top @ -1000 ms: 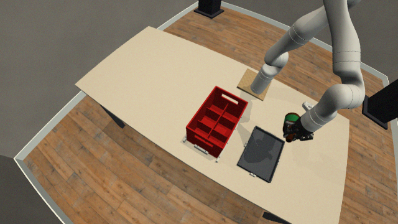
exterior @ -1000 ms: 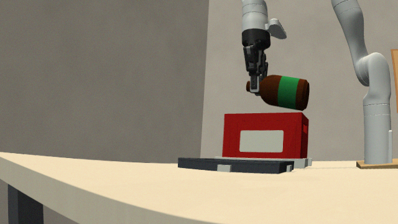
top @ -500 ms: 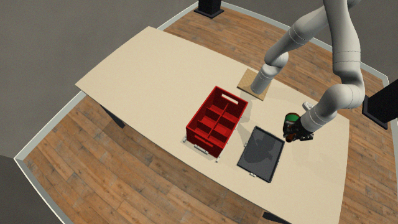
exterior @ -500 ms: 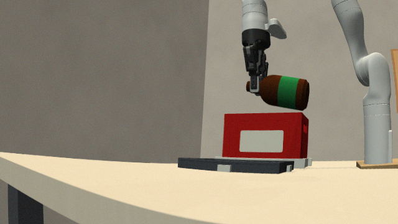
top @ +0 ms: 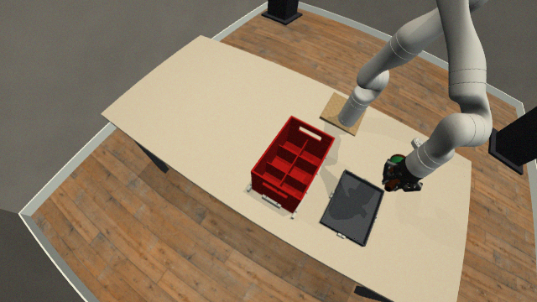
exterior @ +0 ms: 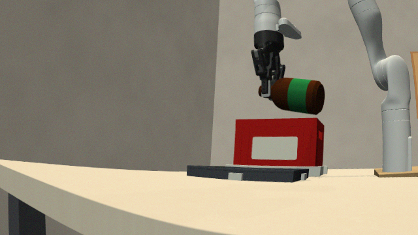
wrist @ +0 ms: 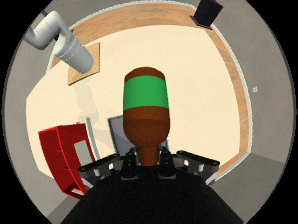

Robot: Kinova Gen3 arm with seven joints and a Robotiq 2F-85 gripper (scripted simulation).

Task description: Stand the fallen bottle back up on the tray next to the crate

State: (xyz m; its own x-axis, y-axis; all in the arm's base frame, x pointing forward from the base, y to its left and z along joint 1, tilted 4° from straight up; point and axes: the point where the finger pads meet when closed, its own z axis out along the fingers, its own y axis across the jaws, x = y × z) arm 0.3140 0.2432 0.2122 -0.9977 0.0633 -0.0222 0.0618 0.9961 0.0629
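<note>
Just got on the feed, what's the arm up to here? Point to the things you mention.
The gripper (top: 403,184) (exterior: 268,94) (wrist: 148,149) is shut on the neck of the brown bottle with the green band (top: 397,159) (exterior: 298,95) (wrist: 146,95), holding it up in the air. It lies nearly level, base slightly low, so it isn't upright yet. The dark tray (top: 354,207) (exterior: 241,172) holds no bottle, and the red divided crate (top: 273,195) (exterior: 243,130) (wrist: 50,145) sits beside it. Both look flat on the table.

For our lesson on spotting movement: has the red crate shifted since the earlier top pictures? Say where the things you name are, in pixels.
No. Against the wooden base board (top: 332,102) (exterior: 379,173) (wrist: 75,78), the red crate (top: 277,200) (exterior: 274,128) (wrist: 50,150) shows no visible shift in any direction.
</note>
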